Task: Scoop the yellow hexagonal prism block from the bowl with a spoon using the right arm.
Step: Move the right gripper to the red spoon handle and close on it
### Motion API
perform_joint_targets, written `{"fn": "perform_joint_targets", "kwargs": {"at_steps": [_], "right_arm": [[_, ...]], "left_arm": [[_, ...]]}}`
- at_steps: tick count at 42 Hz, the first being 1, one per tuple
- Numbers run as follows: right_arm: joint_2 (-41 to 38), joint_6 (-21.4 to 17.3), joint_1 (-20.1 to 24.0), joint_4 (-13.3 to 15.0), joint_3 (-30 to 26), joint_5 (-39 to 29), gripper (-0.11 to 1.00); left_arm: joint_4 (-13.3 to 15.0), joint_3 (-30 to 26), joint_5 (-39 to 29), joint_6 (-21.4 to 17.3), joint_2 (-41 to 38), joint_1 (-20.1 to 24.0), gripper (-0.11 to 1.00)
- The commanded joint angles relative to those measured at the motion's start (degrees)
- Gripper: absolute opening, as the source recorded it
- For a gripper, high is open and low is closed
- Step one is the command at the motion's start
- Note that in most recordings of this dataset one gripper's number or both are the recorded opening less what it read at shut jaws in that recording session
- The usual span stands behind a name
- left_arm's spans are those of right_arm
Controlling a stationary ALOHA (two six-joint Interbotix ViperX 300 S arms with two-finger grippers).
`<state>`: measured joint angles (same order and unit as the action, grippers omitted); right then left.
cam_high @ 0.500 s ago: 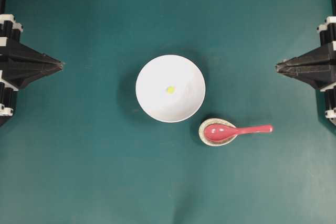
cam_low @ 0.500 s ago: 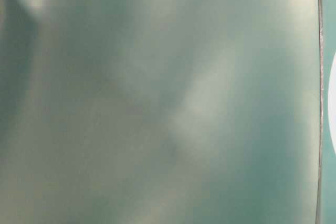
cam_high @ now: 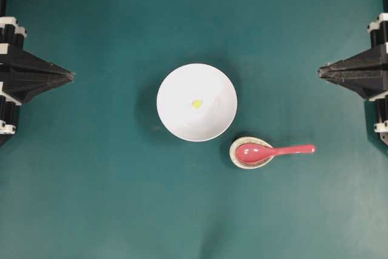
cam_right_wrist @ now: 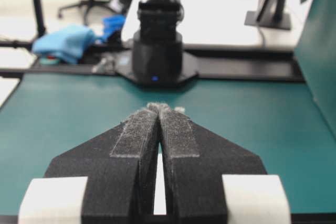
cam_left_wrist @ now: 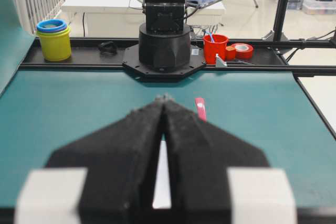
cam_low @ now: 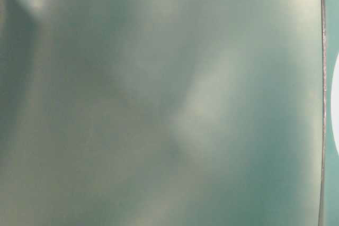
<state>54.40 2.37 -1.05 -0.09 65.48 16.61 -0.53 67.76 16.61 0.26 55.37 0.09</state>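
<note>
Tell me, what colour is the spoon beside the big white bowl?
Pink-red and glossy. The spoon shows best in the overhead view, its scoop lying in a small speckled rest.

A dark teal table [cam_high: 91, 198] fills the overhead view, its surface smooth and matte. A round white bowl [cam_high: 182, 119] sits on it near the middle, and a small speckled spoon rest [cam_high: 233, 156] lies just beside the bowl, toward the lower right. Both stand well apart from the table's left and right edges; in the table-level view the surface is only a teal blur
</note>
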Motion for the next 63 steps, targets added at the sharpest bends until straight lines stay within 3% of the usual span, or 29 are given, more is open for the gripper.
{"fn": "perform_joint_targets", "kwargs": {"at_steps": [1, 9, 13, 28, 41, 51, 63], "right_arm": [[-0.4, 0.3, -0.1, 0.2, -1.4, 0.1, 0.04], [-0.8, -0.7, -0.1, -0.7, -1.6, -1.3, 0.45], [-1.1, -1.2, -0.1, -1.0, -1.5, -2.4, 0.57], [-9.4, -1.6, 0.9, -1.4, 0.4, -0.7, 0.53], [-23.1, -1.6, 5.1, -4.7, 4.0, 12.3, 0.53], [-33.7, -1.6, 10.7, -9.5, 7.5, 25.1, 0.53], [-46.1, -1.6, 19.2, -18.0, 10.7, 40.3, 0.53]], "left_arm": [[-0.1, -1.3, 0.2, -0.1, -0.5, -0.1, 0.00], [-0.2, -1.3, 0.3, -0.4, -0.5, -0.1, 0.00], [-0.1, -1.3, 0.3, -0.4, -0.5, -0.1, 0.00], [-0.1, -1.3, -0.4, -0.6, -0.5, 0.0, 0.00], [-0.1, -1.2, -0.4, -0.6, -0.5, -0.1, 0.00], [-0.1, -1.2, -0.4, -0.6, -0.5, -0.1, 0.00], [-0.1, -1.2, -0.5, -0.6, -0.5, 0.0, 0.00]]}}
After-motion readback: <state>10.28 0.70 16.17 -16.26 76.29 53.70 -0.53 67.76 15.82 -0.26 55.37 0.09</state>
